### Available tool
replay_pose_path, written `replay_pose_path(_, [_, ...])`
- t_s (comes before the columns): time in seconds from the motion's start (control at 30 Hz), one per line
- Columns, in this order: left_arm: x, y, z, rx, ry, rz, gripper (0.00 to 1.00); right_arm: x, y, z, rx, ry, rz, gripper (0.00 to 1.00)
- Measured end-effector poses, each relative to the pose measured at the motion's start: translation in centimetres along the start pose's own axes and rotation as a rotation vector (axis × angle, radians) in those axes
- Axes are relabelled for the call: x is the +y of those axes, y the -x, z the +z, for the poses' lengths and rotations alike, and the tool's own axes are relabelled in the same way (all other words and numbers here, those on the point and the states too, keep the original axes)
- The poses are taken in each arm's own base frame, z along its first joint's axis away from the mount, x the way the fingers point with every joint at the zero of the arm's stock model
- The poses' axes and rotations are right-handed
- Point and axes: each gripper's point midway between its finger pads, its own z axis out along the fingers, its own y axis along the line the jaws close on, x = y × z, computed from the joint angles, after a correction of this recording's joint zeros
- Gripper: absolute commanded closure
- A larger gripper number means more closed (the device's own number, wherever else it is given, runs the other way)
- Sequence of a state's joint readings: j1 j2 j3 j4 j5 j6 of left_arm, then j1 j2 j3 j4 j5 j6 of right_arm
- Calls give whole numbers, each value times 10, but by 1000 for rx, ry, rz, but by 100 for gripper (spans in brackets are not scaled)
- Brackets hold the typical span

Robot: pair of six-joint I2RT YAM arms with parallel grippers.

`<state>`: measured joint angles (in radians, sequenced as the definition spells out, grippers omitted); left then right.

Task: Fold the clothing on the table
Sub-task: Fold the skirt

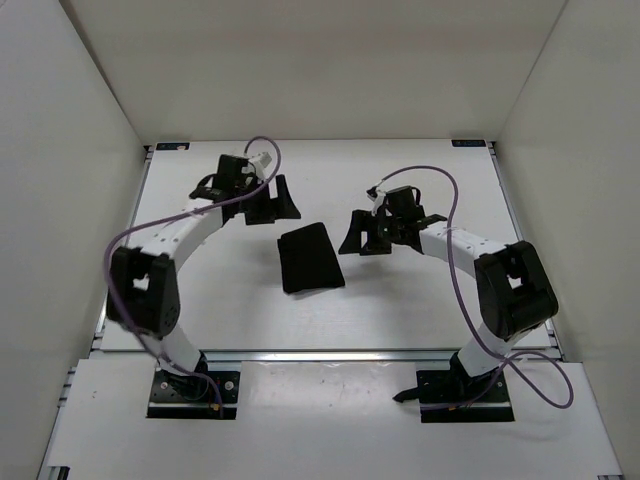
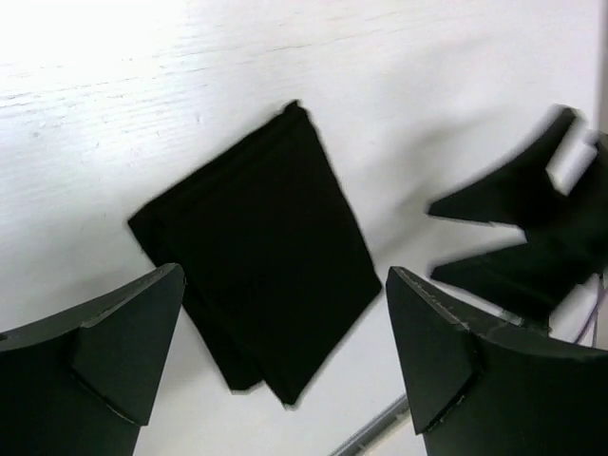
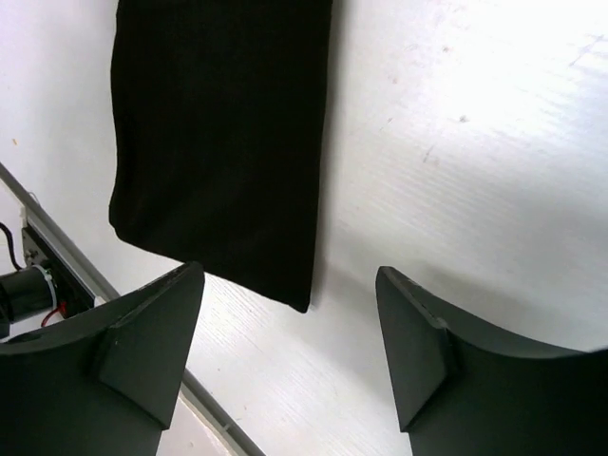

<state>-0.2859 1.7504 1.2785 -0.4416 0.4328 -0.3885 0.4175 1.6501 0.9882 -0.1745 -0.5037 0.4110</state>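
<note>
Left fingers [image 2: 104, 351]: black, wedge-shaped plastic, spread wide with nothing between them. They are clear of the cloth.
Right fingers [image 3: 123, 361]: the same black wedges, also standing apart and holding nothing, with a corner of the cloth showing in the gap.
Black fabric garment [image 1: 310, 258]: plain matte cloth folded into a compact rectangle and lying flat. It sits between the two sets of fingers and touches neither.
Garment from the left fingers [image 2: 256, 256]: it lies just ahead of the tips and slightly askew, so one corner points back into the gap. Stacked layers show along its edge by the left-hand finger.
Garment from the right fingers [image 3: 218, 142]: it lies ahead of the left-hand finger, its near corner pointing into the gap. The right-hand finger faces only bare surface.
White flat bench [image 1: 420, 300]: it carries the garment, and both pairs of fingers hang over its middle.
Aluminium rail [image 1: 330, 355]: it runs along the bench's near edge, behind both pairs of fingers.
Opposite arm: seen past the left fingers, the right fingers are a blurred black shape beyond the garment's far side.
</note>
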Motion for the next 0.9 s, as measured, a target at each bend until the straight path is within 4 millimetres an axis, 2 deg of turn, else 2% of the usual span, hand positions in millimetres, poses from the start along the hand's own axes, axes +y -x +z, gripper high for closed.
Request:
replay_pose_path(0.1, [-22, 9, -46, -121, -45, 49, 1, -1, 3, -2, -5, 25, -2, 25])
replay_pose_path(0.2, [-30, -6, -84, -198, -50, 76, 1, 2, 1, 3, 10, 58, -21, 22])
replay_pose_path(0.3, [-31, -30, -107, -233, -41, 92, 1, 0, -7, 13, 48, 72, -38, 21])
replay_pose_path(0.37, [-23, -49, -114, -225, -21, 82, 1, -1, -10, 22, 77, 78, -53, 21])
replay_pose_path(0.47, [5, -84, -115, -179, 64, 40, 1, -3, -13, 30, 112, 75, -70, 20])
replay_pose_path(0.57, [25, -110, -117, -140, 143, 13, 2, -3, -12, 32, 123, 69, -90, 18])
replay_pose_path(0.67, [37, -123, -124, -129, 204, 0, 1, -7, -10, 30, 126, 40, -104, 17])
replay_pose_path(0.9, [56, -133, -130, -104, 303, -8, 1, -18, 3, 17, 103, -87, -140, 16])
